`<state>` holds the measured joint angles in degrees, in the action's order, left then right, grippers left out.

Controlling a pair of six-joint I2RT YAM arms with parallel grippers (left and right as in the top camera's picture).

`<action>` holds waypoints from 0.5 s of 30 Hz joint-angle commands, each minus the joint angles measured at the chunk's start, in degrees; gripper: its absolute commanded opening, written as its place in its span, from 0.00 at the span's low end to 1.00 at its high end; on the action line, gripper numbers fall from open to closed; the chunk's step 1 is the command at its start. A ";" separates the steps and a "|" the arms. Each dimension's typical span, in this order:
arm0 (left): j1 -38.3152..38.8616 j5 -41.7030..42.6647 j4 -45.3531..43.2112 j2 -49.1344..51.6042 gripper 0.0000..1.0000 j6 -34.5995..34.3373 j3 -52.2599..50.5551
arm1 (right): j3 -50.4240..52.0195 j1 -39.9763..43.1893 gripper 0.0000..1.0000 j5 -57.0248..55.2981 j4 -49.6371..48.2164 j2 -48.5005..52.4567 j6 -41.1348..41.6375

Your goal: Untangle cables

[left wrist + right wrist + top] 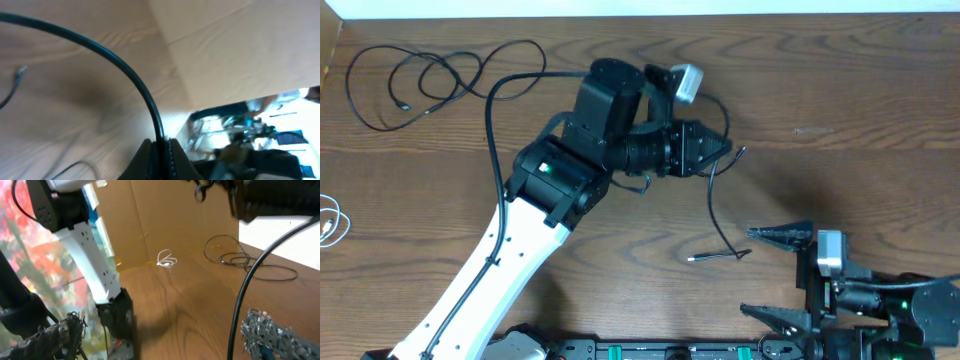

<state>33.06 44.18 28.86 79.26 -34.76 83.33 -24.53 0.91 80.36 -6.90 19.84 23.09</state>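
My left gripper [722, 148] is shut on a black cable [712, 205] and holds it above the table's middle. The cable hangs down and curves to a plug end [693, 258] hanging in the air. In the left wrist view the cable [135, 80] arcs up from between the shut fingers [161, 152]. A second black cable [415, 75] lies coiled at the far left corner. The white cable [330, 222] lies bunched at the left edge. My right gripper [775, 275] is open and empty, right of the plug end. In the right wrist view [160, 340] the held cable [239, 305] hangs beside one finger.
A thicker black cord [492, 130] runs along the left arm. The right wrist view shows a cardboard wall [165, 215] behind the table, with the white cable [166, 260] and the coiled black cable [242, 259] in front of it.
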 commanded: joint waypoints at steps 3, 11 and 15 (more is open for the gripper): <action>-0.15 1.92 -4.52 -2.03 0.07 -4.98 1.66 | -2.05 0.28 0.99 -9.51 -5.42 3.78 -0.61; -0.13 -8.15 0.48 -1.97 0.08 -4.96 1.66 | -12.11 0.31 0.99 -23.08 2.08 13.27 -4.96; -0.15 -10.14 0.85 -1.97 0.07 -4.98 1.66 | -25.92 0.26 0.99 -24.28 27.74 22.03 -15.72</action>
<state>33.06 37.95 29.80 78.11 -39.24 83.42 -41.25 0.95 60.20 8.71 36.45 17.47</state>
